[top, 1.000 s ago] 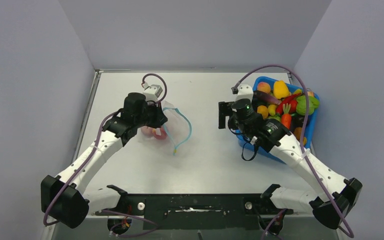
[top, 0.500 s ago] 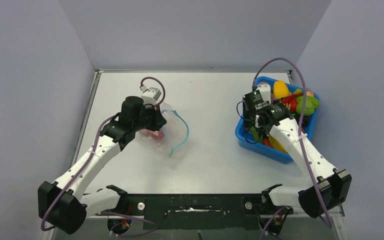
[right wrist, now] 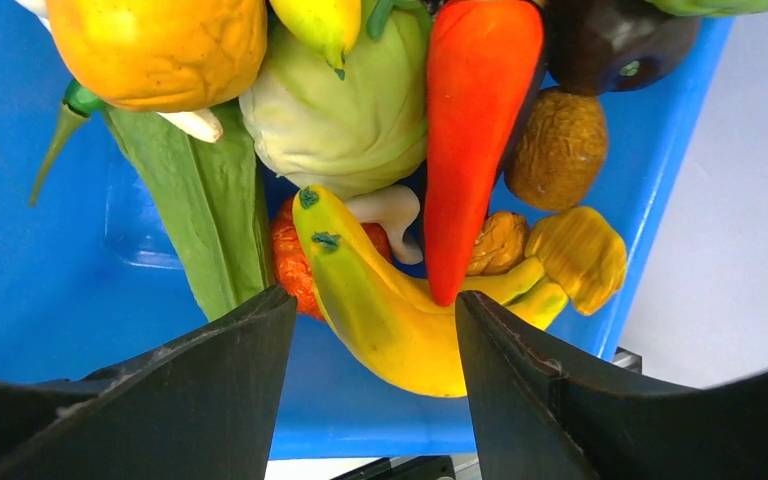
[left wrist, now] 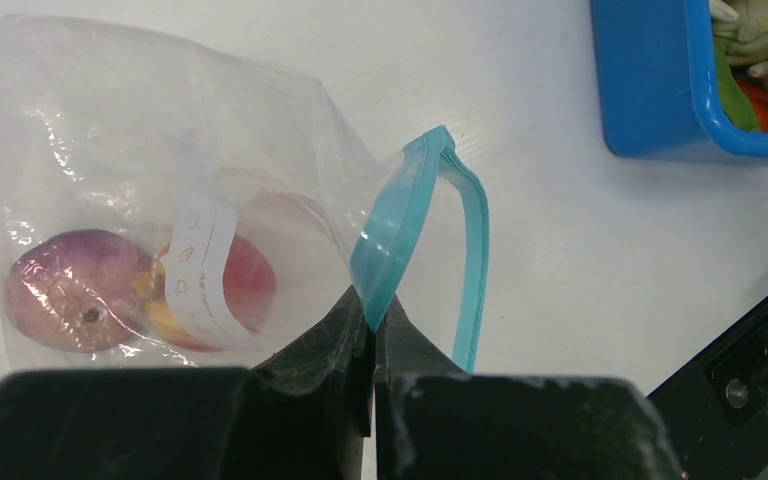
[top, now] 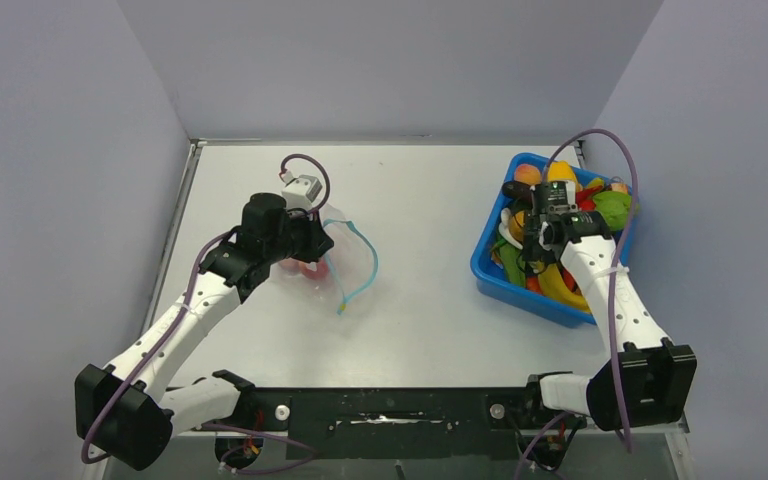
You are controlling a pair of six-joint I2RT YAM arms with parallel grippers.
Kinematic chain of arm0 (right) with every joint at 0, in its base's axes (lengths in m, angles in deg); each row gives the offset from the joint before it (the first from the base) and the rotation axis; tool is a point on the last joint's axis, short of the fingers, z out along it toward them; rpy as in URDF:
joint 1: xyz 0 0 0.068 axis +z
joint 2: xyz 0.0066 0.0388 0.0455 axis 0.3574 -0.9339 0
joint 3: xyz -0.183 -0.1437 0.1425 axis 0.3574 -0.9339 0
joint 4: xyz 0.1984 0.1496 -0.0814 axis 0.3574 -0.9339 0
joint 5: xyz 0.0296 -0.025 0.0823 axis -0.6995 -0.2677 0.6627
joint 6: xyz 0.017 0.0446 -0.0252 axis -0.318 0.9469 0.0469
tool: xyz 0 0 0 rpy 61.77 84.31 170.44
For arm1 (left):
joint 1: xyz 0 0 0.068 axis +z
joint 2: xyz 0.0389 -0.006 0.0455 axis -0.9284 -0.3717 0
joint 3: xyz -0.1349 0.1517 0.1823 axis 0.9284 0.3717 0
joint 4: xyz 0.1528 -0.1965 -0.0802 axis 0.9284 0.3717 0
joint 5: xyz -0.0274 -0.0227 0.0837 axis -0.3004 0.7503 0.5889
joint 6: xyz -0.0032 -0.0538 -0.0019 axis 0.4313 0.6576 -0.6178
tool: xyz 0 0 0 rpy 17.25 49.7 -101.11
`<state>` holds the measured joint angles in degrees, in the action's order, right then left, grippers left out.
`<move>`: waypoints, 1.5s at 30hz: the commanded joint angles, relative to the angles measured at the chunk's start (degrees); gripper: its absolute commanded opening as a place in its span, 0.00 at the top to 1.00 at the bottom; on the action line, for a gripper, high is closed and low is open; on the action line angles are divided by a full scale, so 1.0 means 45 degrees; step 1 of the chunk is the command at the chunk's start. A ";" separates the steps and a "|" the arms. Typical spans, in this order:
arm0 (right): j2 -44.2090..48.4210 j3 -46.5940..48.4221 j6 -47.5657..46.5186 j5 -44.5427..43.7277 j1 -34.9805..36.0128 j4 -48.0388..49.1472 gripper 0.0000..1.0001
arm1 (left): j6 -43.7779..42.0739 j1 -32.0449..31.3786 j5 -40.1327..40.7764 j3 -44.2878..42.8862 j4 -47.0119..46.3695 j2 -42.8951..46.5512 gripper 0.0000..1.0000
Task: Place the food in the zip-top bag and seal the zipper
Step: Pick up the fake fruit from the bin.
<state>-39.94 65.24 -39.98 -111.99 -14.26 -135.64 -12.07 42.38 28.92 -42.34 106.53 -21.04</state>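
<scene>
Over the bin [right wrist: 50, 270], right claw [right wrist: 375, 302] stands open astride a banana [right wrist: 400, 335]; left claw [left wrist: 372, 325] pinches the zipper [left wrist: 400, 225], wide table [top: 430, 250] between them.

From above, the left pincer [left wrist: 373, 318] and most of the food [top: 310, 267] in the zip-top bag [top: 352, 245] lie beneath the wrist housing [top: 265, 215]; the right pincer [right wrist: 372, 297] is masked over the blue bin [top: 490, 270]. In the wrist views the bin runs off the frame, the pinched stretch of zipper [left wrist: 400, 230] is hidden between the fingers [left wrist: 330, 340], and the orange-red piece [right wrist: 285, 260] behind the banana [right wrist: 380, 320] is too covered to identify.
</scene>
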 commanded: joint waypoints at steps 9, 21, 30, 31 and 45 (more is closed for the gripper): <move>-0.0585 -0.0114 -0.0989 0.1026 -0.0551 0.1381 0.41 | -0.0005 0.0011 -0.0421 -0.0075 -0.0920 0.0290 1.00; -0.0698 -0.0357 -0.1092 0.1819 -0.0794 0.1726 0.52 | 0.0049 -0.0008 -0.0382 -0.0017 -0.0947 0.0441 1.00; -0.0532 -0.0472 -0.1180 0.2255 -0.0897 0.1717 0.70 | 0.0074 -0.0007 -0.0232 0.0042 -0.0970 0.0640 1.00; -0.0528 -0.0455 -0.1212 0.2276 -0.0888 0.1704 0.71 | 0.0074 -0.0008 -0.0207 0.0059 -0.0986 0.0665 1.00; 0.0351 0.0055 -0.1109 0.2721 -0.0859 0.1016 0.84 | 0.0112 -0.0007 -0.0123 0.0116 -0.1030 0.0688 1.00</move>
<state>-41.29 63.14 -45.51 -100.69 -17.96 -129.81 -11.55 42.38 28.03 -41.69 106.05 -19.49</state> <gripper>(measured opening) 0.245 0.010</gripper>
